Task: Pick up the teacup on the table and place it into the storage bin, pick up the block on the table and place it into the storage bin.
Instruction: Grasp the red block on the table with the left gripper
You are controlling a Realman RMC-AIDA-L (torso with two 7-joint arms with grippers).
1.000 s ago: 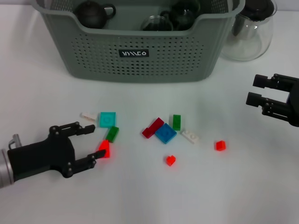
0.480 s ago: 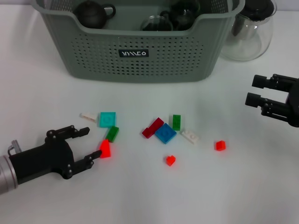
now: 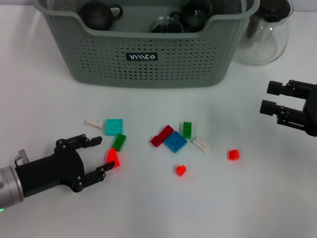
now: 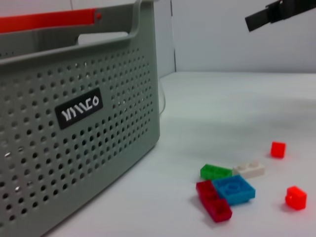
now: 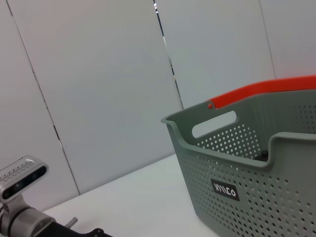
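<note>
Several loose blocks (image 3: 175,141) before the storage bin (image 3: 148,44), open empty left gripper (image 3: 101,156) beside a red block (image 3: 112,158).

Storage bin (image 3: 148,54): grey-green, perforated dot grid, black label with white lettering, red handle. Table (image 3: 237,198): white. Left end effector (image 3: 99,156): black, red block (image 3: 112,158) at its fingertips, dark green block (image 3: 119,142) and teal plate (image 3: 114,127) just beyond. Right end effector (image 3: 270,96): black.
</note>
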